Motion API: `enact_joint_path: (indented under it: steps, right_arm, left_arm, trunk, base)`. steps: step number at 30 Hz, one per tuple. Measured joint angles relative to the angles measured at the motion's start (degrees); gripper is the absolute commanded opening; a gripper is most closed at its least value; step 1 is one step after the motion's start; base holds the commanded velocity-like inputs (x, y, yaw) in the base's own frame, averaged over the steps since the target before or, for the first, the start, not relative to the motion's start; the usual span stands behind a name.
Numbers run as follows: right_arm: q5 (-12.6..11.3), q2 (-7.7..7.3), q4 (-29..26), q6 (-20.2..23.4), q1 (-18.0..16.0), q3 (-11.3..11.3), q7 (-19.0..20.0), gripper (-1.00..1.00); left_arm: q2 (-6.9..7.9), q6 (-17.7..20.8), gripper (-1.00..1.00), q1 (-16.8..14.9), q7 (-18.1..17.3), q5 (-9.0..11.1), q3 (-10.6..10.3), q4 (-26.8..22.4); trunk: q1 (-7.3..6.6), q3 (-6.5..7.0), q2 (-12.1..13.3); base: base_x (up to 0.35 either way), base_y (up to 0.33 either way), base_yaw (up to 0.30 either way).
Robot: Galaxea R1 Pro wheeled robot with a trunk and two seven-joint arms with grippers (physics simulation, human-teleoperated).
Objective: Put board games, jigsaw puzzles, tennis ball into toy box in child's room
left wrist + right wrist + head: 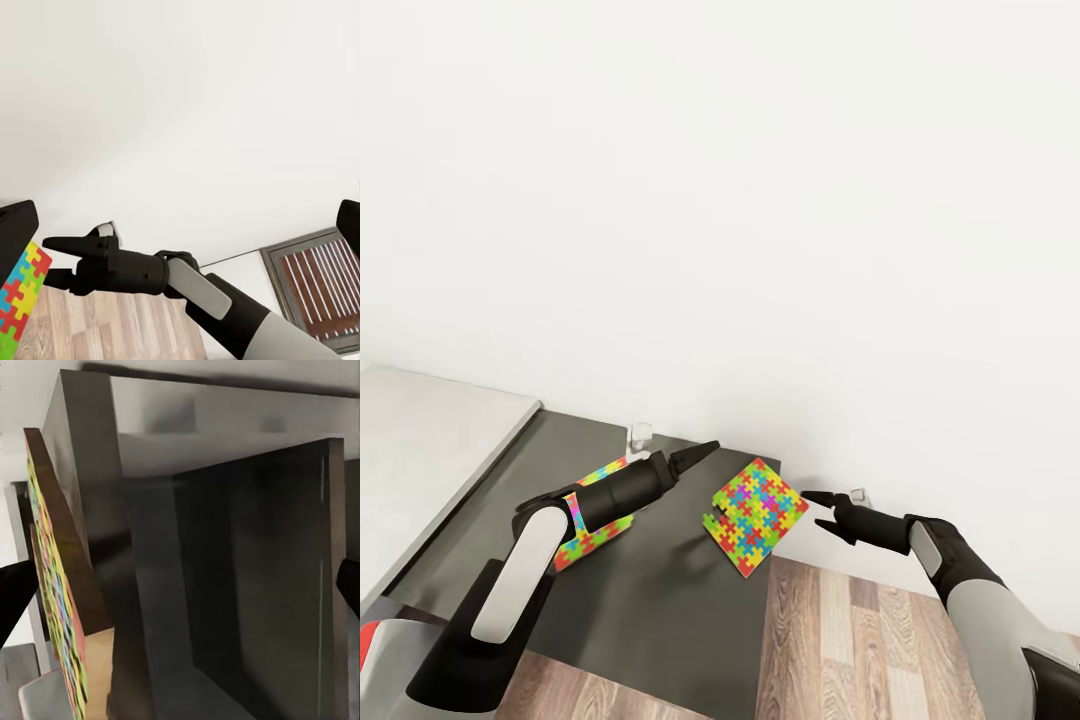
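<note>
At the surface's (650, 600) corner, the overhanging puzzle (756, 516) should be pinched squarely by the open, empty right end effector (818, 508).

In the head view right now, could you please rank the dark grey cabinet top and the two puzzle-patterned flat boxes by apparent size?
1. Dark grey cabinet top, by far.
2-3. Puzzle-patterned flat box at the cabinet corner and puzzle-patterned flat box behind the left arm: unsure, the second is largely hidden.

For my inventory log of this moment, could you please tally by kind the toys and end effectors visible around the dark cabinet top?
Jigsaw puzzles: 2, one overhanging the corner of the dark cabinet top, another partly hidden behind the left arm.
End effectors: 2, the left end effector and the right end effector, neither holding anything.
Total: 4
</note>
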Motion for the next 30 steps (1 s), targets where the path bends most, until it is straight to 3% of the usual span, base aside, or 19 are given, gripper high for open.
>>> enact_joint_path:
  steps: [19, 30]
  right_arm:
    - [0.18, 0.42, -0.03, -0.41, 0.00, 0.07, 0.01, 1.00]
    - [0.21, 0.76, -0.02, -0.42, 0.00, 0.12, -0.04, 1.00]
  left_arm:
    - [0.00, 0.00, 1.00, 0.00, 0.00, 0.04, 0.00, 0.00]
    - [0.00, 0.00, 1.00, -0.06, 0.01, 0.00, 0.00, -0.01]
  trunk:
    - [0.00, 0.00, 0.00]
    - [0.00, 0.17, 0.00]
  base:
    - [0.000, 0.000, 0.007]
    - [0.000, 0.000, 0.093]
